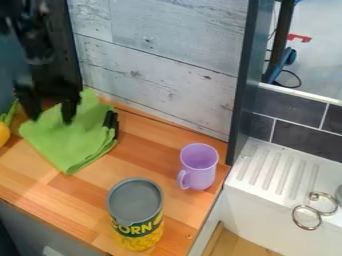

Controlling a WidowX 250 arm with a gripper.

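The black gripper [49, 116] is hanging above the green cloth [69, 137], its two fingers standing apart and clamping nothing; the cloth is lying right below it, seemingly folded loosely so that raised creases are offering an edge; nearer the camera than the gripper, a can [137, 214] is standing upright, its grey top hiding whatever it is holding; well off to the gripper's side, a purple mug [199, 167] is sitting mouth up, presumably for stability.

Black robot arm [37, 45], dark nearly throughout; narrow, rounded section with faint greyish sheen, widening into broader, blocky black part lower down; two black jaws, slim, roughly straight-sided, with blunt ends; finer surface details too blurred to tell
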